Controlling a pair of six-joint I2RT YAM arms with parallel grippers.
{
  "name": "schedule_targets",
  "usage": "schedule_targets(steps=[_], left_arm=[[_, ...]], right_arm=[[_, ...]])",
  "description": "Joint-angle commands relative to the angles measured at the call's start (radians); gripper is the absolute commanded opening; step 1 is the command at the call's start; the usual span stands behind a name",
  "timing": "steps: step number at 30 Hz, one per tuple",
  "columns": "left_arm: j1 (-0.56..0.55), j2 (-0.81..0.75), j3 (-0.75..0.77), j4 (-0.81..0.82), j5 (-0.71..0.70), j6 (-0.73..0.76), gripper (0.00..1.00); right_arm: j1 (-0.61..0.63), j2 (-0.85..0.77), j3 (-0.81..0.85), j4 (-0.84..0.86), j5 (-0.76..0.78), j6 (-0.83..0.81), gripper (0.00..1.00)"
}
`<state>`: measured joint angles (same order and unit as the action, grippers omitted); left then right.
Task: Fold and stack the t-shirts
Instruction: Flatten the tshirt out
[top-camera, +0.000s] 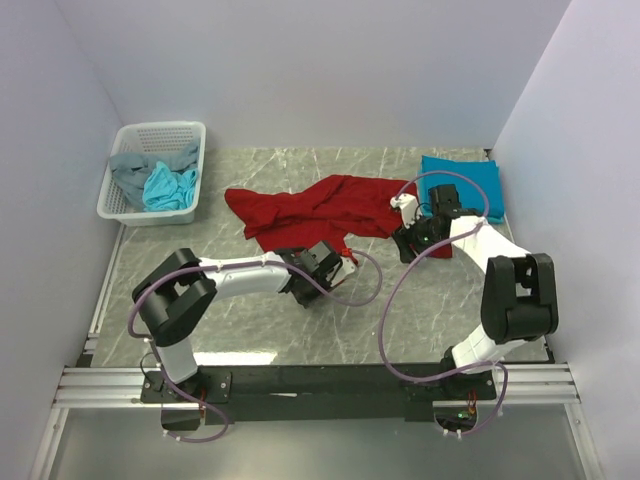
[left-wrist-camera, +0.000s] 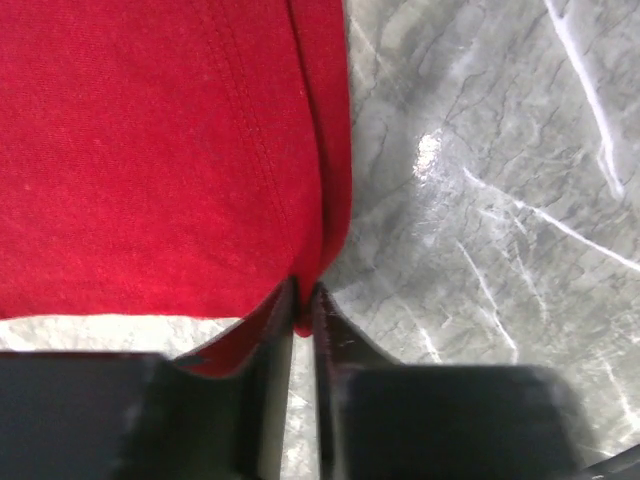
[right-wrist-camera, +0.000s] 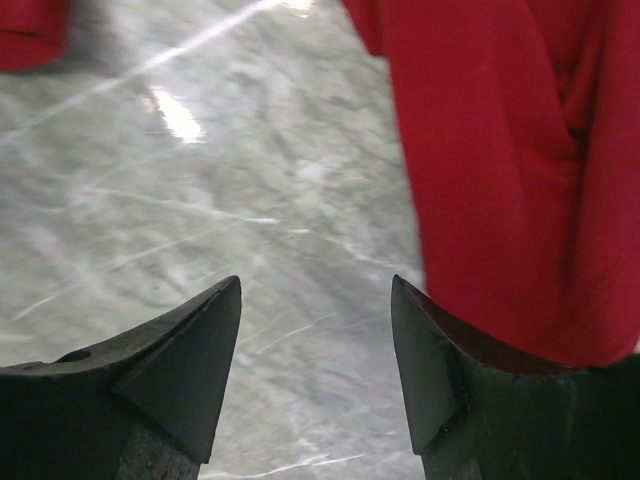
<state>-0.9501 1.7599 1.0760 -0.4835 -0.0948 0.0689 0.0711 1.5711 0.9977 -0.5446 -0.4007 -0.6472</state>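
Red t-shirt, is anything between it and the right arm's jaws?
Nothing visible does. The right jaws stand open over bare table, and the red t-shirt lies right beside one of them, nothing between.

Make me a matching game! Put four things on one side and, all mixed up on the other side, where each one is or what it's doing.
1. red t-shirt
2. blue t-shirt
3. basket
4. left hand

a. far left corner
b. pinching red cloth
c. lying rumpled in the middle
d. lying flat, far right

Pairs: 1-c, 2-d, 3-a, 4-b
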Motion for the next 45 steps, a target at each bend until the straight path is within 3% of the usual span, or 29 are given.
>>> schedule_targets(steps=[1, 8, 14, 17, 19, 24, 29, 34, 38, 45], left_arm=[[-0.001, -0.02, 0.032, -0.035, 0.0, 0.006, 0.0], [0.002, -0.135, -0.005, -0.001, -0.06, 0.017, 0.0], [0.014, -0.238, -0.03, 0.029, -0.126, 0.022, 0.0], [0.022, -0.313, -0.051, 0.055, -0.166, 0.025, 0.0], [0.03, -0.347, -0.071, 0.081, -0.2, 0.031, 0.0], [0.056, -0.473, -0.106, 0.137, -0.266, 0.029, 0.0], [0.068, -0.678, -0.122, 0.224, -0.39, 0.038, 0.0], [0.07, -0.882, 0.03, 0.275, -0.503, 0.066, 0.0], [0.068, -1.01, 0.169, 0.338, -0.476, 0.071, 0.0], [0.068, -1.033, 0.442, 0.336, -0.356, 0.042, 0.01]], right_arm=[[-0.002, 0.039, 0.004, 0.073, 0.095, 0.024, 0.68], [0.002, 0.079, 0.01, 0.141, 0.223, 0.072, 0.65], [0.022, 0.139, 0.039, 0.175, 0.335, 0.118, 0.58], [0.035, 0.182, 0.07, 0.147, 0.353, 0.135, 0.41], [0.039, 0.208, 0.085, 0.127, 0.356, 0.141, 0.36], [0.044, 0.132, 0.13, 0.095, 0.367, 0.165, 0.0], [0.042, -0.124, 0.192, 0.032, 0.266, 0.15, 0.0], [0.042, -0.38, 0.398, -0.092, 0.201, 0.11, 0.0], [0.044, -0.508, 0.53, -0.121, 0.195, 0.106, 0.0], [0.042, -0.661, 0.662, -0.109, 0.201, 0.144, 0.0]])
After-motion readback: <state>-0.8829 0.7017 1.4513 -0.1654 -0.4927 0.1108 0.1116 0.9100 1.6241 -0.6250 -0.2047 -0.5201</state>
